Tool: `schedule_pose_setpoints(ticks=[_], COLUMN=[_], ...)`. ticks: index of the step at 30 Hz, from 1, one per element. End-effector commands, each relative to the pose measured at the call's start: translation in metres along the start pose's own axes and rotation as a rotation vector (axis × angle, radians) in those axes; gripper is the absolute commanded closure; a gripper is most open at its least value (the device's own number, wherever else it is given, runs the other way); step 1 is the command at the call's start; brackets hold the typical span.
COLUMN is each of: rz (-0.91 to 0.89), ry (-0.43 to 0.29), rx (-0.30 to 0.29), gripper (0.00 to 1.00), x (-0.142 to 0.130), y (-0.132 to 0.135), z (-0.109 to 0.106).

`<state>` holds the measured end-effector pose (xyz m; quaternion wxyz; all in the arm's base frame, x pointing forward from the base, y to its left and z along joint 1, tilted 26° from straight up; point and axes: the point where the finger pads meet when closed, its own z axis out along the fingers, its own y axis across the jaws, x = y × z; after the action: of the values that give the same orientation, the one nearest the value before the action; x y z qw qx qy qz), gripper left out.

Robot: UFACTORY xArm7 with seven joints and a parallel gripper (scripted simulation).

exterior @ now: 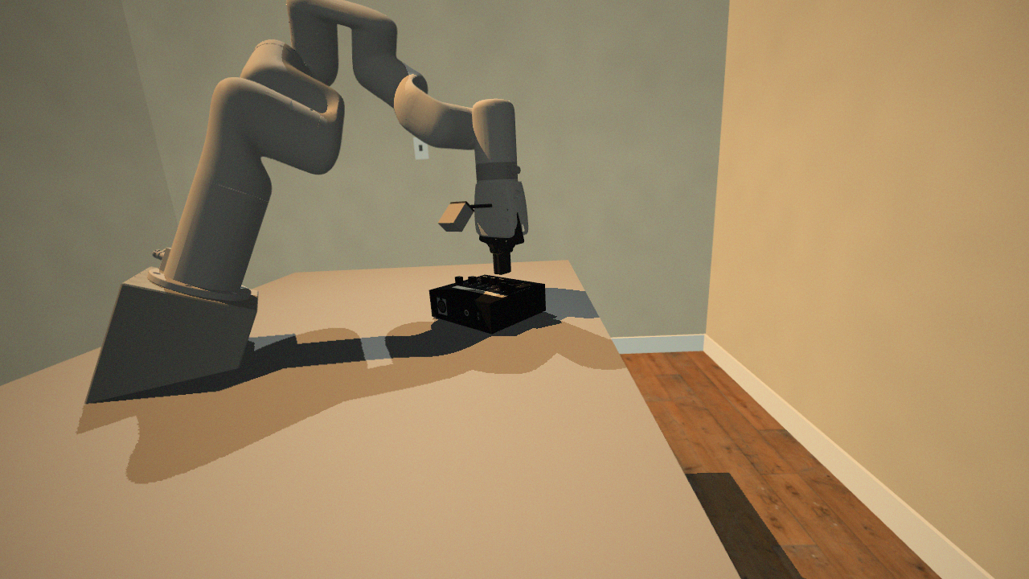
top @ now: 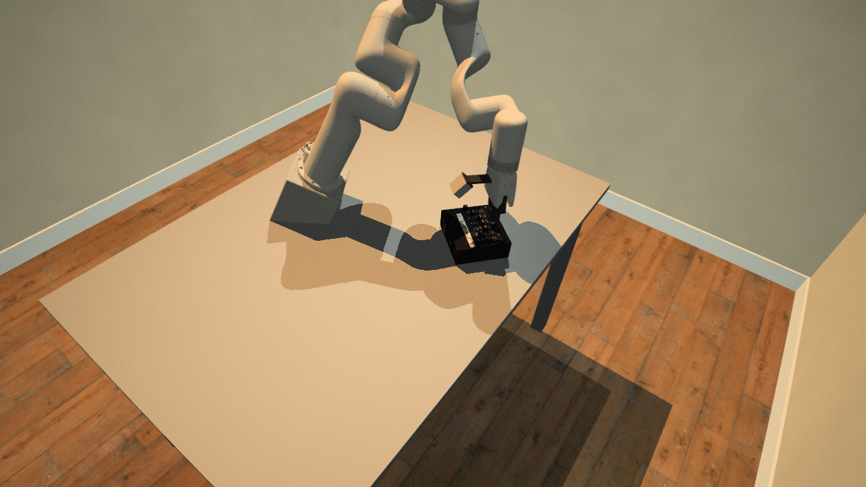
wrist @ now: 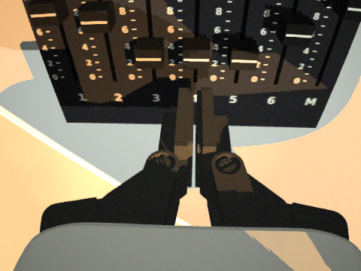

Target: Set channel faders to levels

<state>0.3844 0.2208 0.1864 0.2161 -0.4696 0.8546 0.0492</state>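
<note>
Black and box-shaped, the lighting desk (top: 484, 252) (exterior: 519, 308) (wrist: 113, 115) lies flat on the table (top: 302, 363) (exterior: 359, 468) (wrist: 301, 165), near the table's edge and well apart from the arm's base; its far portion runs out of the wrist view, and the master fader's cap (wrist: 354, 10) is cut by the right border (the M below its slot reads plainly). Writing on the pale tape (top: 466, 230) (exterior: 478, 290) is too small to read; the jaws (top: 496, 216) (exterior: 502, 271) cover most of the 4, and shadow dulls several scale figures.

The caps are dark blocks, each with a bright line across; those of fader 3 (wrist: 149, 53), fader 4 (wrist: 196, 53) and fader 5 (wrist: 244, 56) sit low on their scales, while fader 1 (wrist: 44, 13), fader 2 (wrist: 96, 16) and fader 6 (wrist: 298, 33) stand higher. The table top is smooth and beige; the floor (top: 666, 302) (exterior: 719, 417) is reddish wood plank.

The desk's numbered edge faces away from the arm's base, with the tape on the nearer side; its straight slots run between the two. The jaws point down over the numbered end, pressed together (just a thin slit shows), pinching nothing.
</note>
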Motion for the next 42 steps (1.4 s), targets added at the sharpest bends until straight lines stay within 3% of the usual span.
schedule_pose_setpoints(ticks=[1,42], rz=[0.000,0.000], ry=[-0.002,-0.002], rx=[0.002,0.002], gripper=[1.00,1.00], x=[-0.0008,-0.0008], y=[-0.0007,-0.0008], z=[-0.0010,0.0079])
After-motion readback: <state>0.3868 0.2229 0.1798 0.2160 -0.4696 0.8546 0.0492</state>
